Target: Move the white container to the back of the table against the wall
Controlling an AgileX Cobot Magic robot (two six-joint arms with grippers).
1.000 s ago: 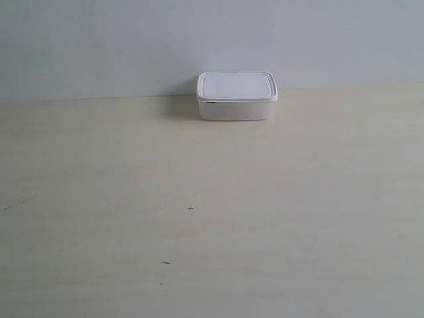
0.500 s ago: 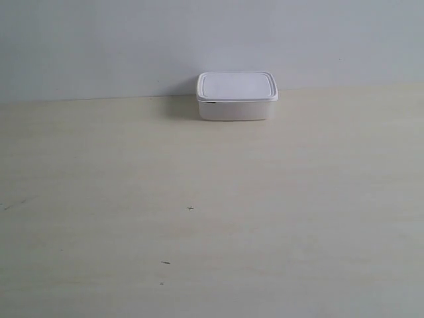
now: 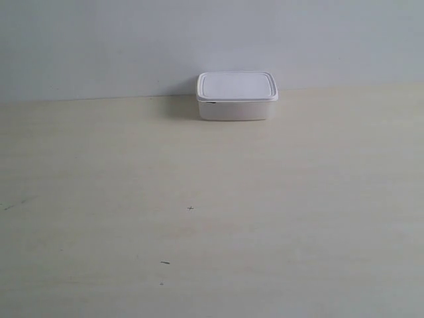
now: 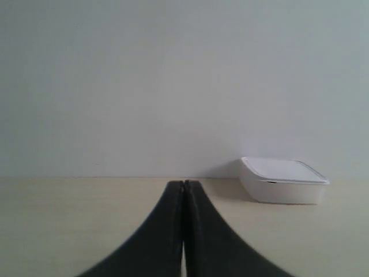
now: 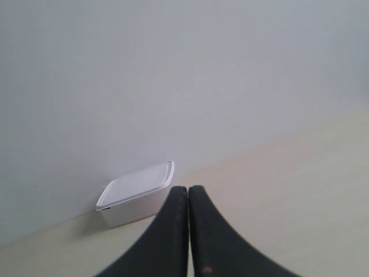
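The white container (image 3: pixel 236 97), lid on, rests on the cream table (image 3: pixel 212 218) at its far edge, right against the pale wall (image 3: pixel 212 40). No arm appears in the exterior view. My left gripper (image 4: pixel 184 184) is shut with nothing in it, well short of the container (image 4: pixel 282 182) and off to one side of it. The right gripper (image 5: pixel 188 189) is also shut and empty, with the container (image 5: pixel 135 193) lying beyond its tips and apart from them.
A few tiny dark specks (image 3: pixel 191 209) mark the bare tabletop in front of the container. The wall runs along the whole far edge of the table.
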